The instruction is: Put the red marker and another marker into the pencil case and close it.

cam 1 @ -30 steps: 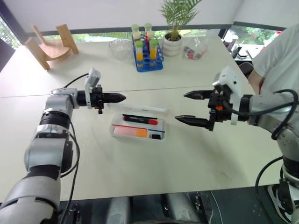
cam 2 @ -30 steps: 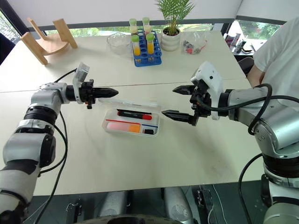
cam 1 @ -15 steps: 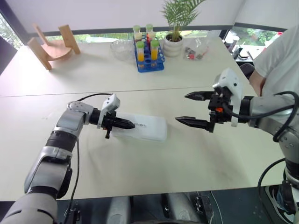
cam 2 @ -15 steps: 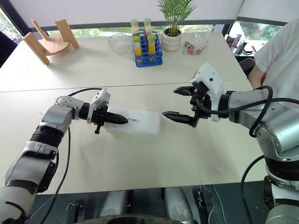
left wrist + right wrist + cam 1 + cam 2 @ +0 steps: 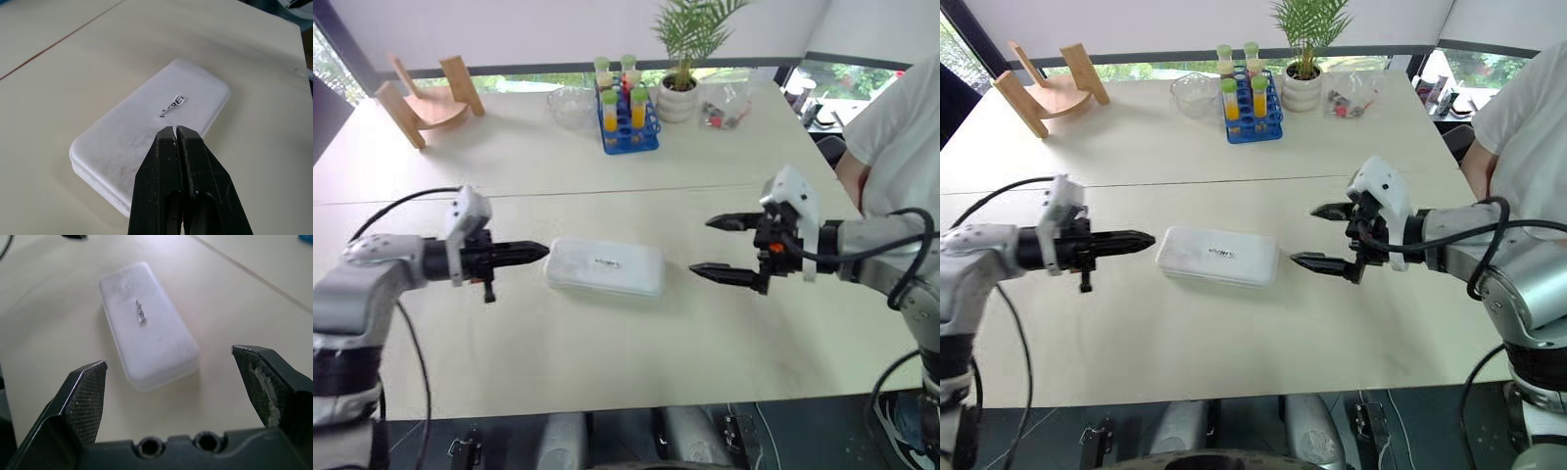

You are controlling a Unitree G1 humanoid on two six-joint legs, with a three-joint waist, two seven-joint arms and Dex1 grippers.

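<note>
A wooden stand sits at the table's far left corner. The left gripper hovers just off the left end of the pencil case, fingers pressed together and holding nothing. The white case lies shut near the table's middle, lid down, dark lettering up. A blue rack of tubes and a potted plant stand along the far edge. The right gripper hangs off the case's right end, fingers spread wide, empty. A person's white sleeve shows at the right edge.

Lab: test-tube rack on table
</note>
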